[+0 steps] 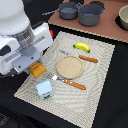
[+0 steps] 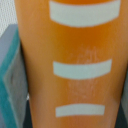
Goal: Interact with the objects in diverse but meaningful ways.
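Observation:
The golden-orange scored bread loaf point(image 1: 36, 70) is held up over the woven mat's edge on the exterior view's left. It fills the wrist view point(image 2: 75, 65), showing its pale score marks. My gripper point(image 1: 34, 64) is shut on it. One grey-and-teal finger pad point(image 2: 10, 75) presses against the loaf's side. The yellow banana point(image 1: 81, 47) lies at the mat's far side. The white-and-light-blue cube carton point(image 1: 44, 89) stands at the mat's near side. A small red patch point(image 1: 51, 34) shows behind the arm; the tomato-like fruit is otherwise hidden.
A round tan plate point(image 1: 69, 66) sits mid-mat, with a wooden-handled knife point(image 1: 88, 59) beyond it and a fork point(image 1: 67, 81) in front. Two grey pots point(image 1: 68, 10) point(image 1: 90, 14) and a bowl point(image 1: 123, 19) stand on the wooden board at the back.

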